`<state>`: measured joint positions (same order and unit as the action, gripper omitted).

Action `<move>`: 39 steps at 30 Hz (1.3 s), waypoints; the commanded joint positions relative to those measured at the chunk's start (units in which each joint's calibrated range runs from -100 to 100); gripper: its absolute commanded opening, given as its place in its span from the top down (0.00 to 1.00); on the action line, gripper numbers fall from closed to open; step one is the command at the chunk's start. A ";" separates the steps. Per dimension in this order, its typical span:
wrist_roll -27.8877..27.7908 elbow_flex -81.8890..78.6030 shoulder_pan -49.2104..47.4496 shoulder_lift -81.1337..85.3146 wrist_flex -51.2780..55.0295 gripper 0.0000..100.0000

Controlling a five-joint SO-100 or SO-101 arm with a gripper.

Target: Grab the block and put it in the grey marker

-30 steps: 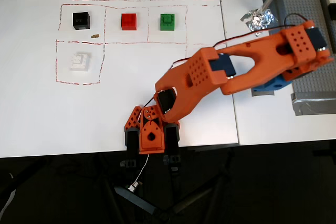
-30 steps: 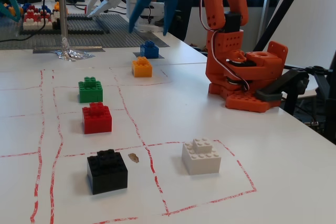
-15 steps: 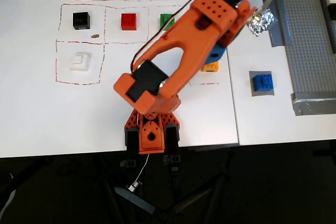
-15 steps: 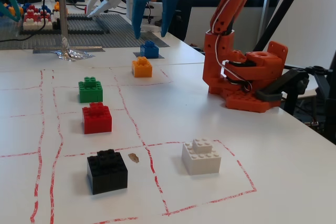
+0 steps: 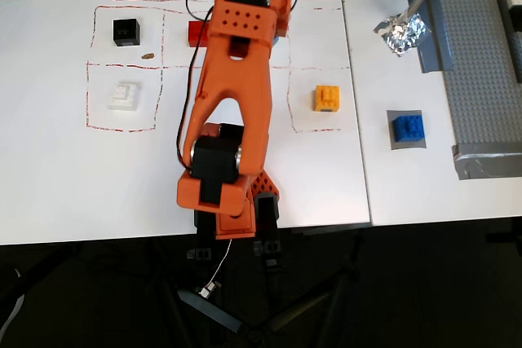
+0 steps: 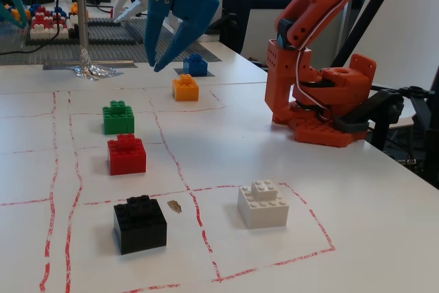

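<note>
Already the block (image 5: 407, 129), a small blue studded brick, sits squarely on the grey marker (image 5: 393, 143) near the bench's (image 5: 359, 193) far edge in the overhead view, beside the orange-yellow brick (image 5: 327, 98) and short of the crumpled foil (image 5: 401, 32). In the fixed view the blue gripper (image 6: 156, 65) hangs in the air with its jaws shut and nothing between them, above and apart from the block (image 6: 195, 64). The brick looks like hard moulded plastic: light, rigid and not fragile, with smooth and likely slippery walls. A grip would probably hold best across two opposite flat sides, low on the body and below the studs.
</note>
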<state>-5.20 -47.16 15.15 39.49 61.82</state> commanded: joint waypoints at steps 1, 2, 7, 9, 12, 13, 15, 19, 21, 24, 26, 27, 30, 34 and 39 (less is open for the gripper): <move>3.81 -4.88 -4.52 9.58 -8.35 1.00; 4.59 -8.42 -5.58 12.60 -11.20 1.00; 5.62 -26.19 -11.67 27.85 -21.65 1.00; 5.96 -31.35 -13.70 31.90 -22.80 1.00; 6.45 -38.33 -15.02 36.90 -23.86 1.00; 6.45 -40.69 -15.11 38.62 -24.02 1.00; 6.45 -44.68 -15.02 42.33 -24.02 1.00; 6.45 -50.03 -14.58 48.27 -23.29 1.00; 6.40 -51.93 -14.58 50.51 -22.71 1.00; 6.74 -52.57 -15.02 51.98 -21.49 1.00; 6.79 -52.57 -15.64 52.84 -20.35 1.00; 6.98 -52.57 -15.73 53.61 -19.20 1.00; 7.62 -52.57 -15.29 55.85 -15.78 1.00; 7.52 -52.57 -14.58 57.84 -13.41 1.00; 7.28 -52.57 -14.49 60.08 -10.63 1.00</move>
<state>1.88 -98.92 0.90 98.62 51.13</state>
